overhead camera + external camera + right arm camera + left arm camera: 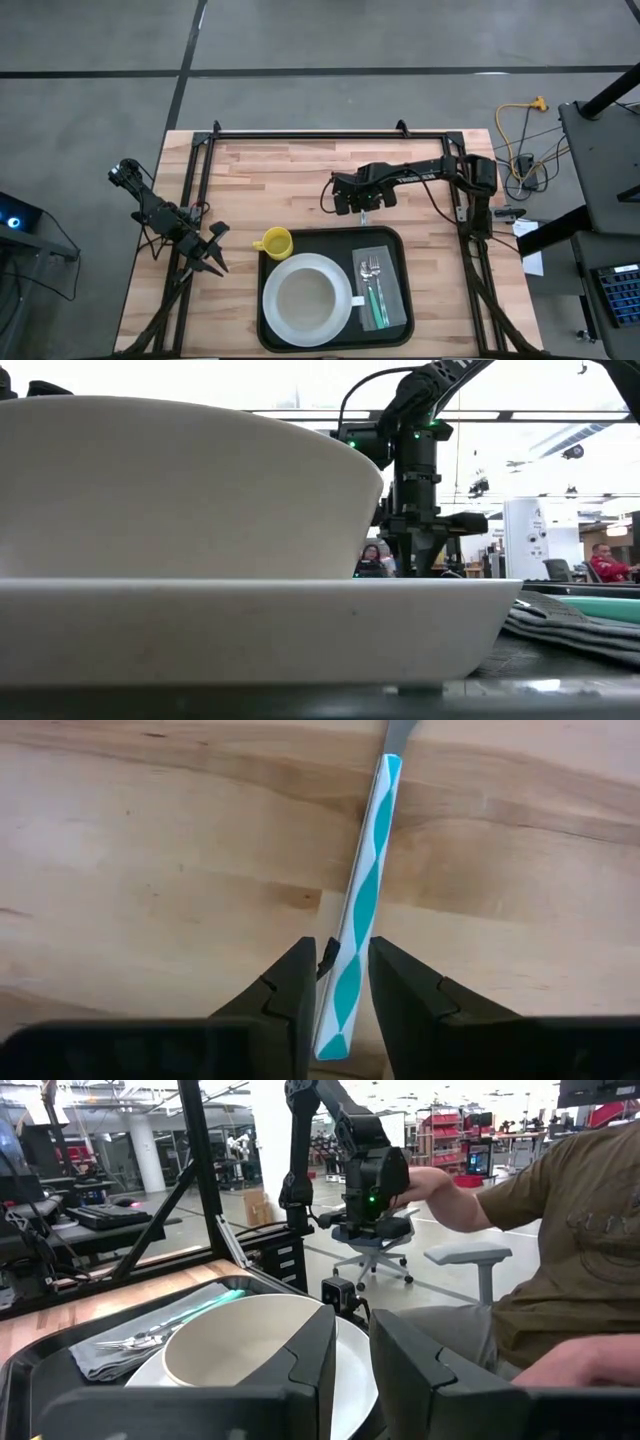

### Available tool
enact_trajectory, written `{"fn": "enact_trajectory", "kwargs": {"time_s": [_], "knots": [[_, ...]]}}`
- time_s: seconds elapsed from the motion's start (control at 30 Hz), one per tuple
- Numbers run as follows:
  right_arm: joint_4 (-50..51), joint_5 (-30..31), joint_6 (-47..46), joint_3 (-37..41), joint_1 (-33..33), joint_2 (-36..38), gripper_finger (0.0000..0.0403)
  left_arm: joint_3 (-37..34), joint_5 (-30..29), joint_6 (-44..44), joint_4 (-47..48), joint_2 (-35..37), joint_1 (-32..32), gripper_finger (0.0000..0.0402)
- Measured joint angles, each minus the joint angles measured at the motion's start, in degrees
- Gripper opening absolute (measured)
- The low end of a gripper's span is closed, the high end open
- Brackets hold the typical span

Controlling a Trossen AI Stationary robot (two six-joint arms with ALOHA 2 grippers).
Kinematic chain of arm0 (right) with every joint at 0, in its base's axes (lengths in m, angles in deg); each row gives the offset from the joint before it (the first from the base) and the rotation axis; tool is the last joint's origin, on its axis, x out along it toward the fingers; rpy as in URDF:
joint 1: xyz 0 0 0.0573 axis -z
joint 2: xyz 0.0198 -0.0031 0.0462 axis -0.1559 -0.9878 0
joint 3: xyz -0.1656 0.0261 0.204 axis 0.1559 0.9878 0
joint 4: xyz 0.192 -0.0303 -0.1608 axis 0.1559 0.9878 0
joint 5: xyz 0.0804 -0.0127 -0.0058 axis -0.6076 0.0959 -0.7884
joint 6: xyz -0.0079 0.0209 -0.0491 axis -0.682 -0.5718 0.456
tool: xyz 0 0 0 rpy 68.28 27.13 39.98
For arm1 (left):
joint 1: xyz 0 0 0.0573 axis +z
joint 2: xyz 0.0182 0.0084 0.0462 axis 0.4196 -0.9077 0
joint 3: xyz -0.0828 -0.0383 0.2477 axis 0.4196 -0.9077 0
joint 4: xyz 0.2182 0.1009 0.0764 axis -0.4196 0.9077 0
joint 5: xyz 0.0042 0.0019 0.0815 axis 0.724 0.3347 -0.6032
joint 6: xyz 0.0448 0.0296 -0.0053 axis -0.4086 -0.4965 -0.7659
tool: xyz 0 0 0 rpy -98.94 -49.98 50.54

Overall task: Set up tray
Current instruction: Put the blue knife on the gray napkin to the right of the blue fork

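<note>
Black tray (395, 240): 1 plate (290, 322), 1 fork, 1 spoon (napkin beneath).

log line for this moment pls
right gripper: part open over teal-handled utensil on table | left gripper: idle beside tray

High view: straight down over table (300, 170).
Low view: table-level, hard against bowl (180, 490) (shared with left wrist view).

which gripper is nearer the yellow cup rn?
Left. The left gripper sits off the tray's left side, a short gap from the yellow cup at the tray's top-left corner. The right gripper hangs above the tray's top edge, farther away.
</note>
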Motion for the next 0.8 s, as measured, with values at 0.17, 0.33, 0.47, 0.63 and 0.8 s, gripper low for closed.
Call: {"fn": "enact_trajectory", "kwargs": {"time_s": [0.17,0.33,0.47,0.63,0.8], "knots": [[-0.9,0.0,0.2,0.1,0.0,0.0,0.0073,0.0,0.0,0.0,0.0,0.0,0.0,0.0048],[-2.5,0.0,0.7,0.2,0.0,0.0,0.0068,0.0,0.0,0.0,0.0,0.0,0.0,0.0048],[-2.7,0.0,0.5,0.7,0.0,0.0,0.0068,0.0,0.0,0.0,0.0,0.0,0.0,0.0048],[-3.3,-0.2,0.1,1.9,0.0,-0.2,0.0068,0.0,0.0,0.0,0.0,0.0,0.0,0.0048],[-6.8,-1.2,-0.3,5.0,0.4,-0.2,0.0068,0.0,0.0,0.0,0.0,0.0,0.0,0.0048]]}}
